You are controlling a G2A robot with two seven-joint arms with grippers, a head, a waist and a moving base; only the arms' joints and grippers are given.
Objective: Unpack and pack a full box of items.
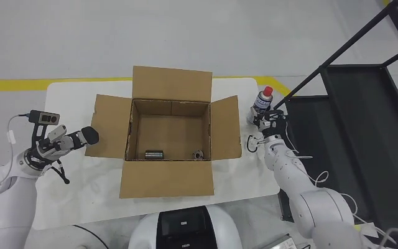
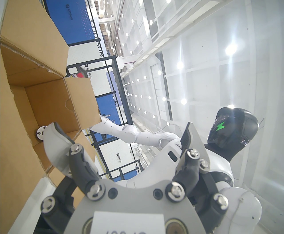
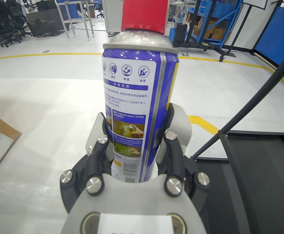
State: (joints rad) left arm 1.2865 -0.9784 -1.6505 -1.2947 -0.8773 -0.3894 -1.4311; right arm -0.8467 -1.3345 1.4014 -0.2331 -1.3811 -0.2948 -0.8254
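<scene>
Jaws tight around upright spray can (image 3: 133,88)

The floor (image 1: 186,31) is pale grey and glossy, marked with a yellow line (image 1: 62,83). A white table (image 1: 99,193) stands on it, with a black metal rack (image 1: 348,118) just beside. The ceiling (image 2: 199,28) carries rows of round lamps (image 2: 230,49). Blue wall panels (image 2: 66,22), office chairs (image 3: 11,24), an aluminium frame trolley (image 3: 75,20) and blue shelving (image 3: 210,28) holding cartons stand farther off.
</scene>
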